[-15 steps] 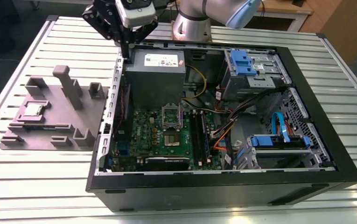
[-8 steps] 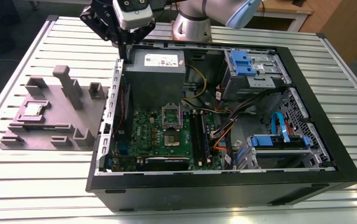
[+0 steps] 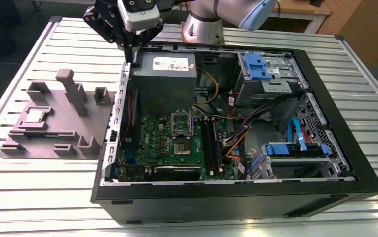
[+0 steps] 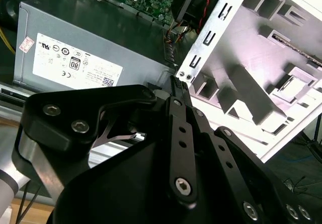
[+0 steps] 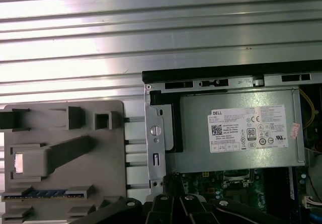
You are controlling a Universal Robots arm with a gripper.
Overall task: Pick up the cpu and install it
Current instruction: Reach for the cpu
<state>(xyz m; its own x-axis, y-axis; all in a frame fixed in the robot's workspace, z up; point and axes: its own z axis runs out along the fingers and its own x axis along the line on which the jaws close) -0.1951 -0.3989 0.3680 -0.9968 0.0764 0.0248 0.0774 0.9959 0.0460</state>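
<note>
The whole job is sitting on a ribbed aluminium table (image 3: 44, 187), its slats running across and catching the light. Beyond it, at the exterior view's right, a wooden cabinet (image 3: 366, 24) is standing on a dark floor. An open computer case (image 3: 337, 163) is lying on its side on the slats, and a grey block (image 3: 63, 128) with pegs and pockets is lying just beside it, toward the exterior view's left.

The cpu (image 3: 36, 116) is resting flat in a pocket of that block, glinting pale in the first wrist view (image 5: 19, 162), well apart from the green board (image 3: 165, 136) inside the case.

The gripper (image 3: 131, 57) is hanging over the case wall beside the power supply (image 3: 165, 79), its jaws pressed together with nothing between them.

A white label (image 5: 249, 128) is facing up on the power supply, carrying black print, a code square and round marks, with a small pink sticker (image 5: 294, 128) beside it.
</note>
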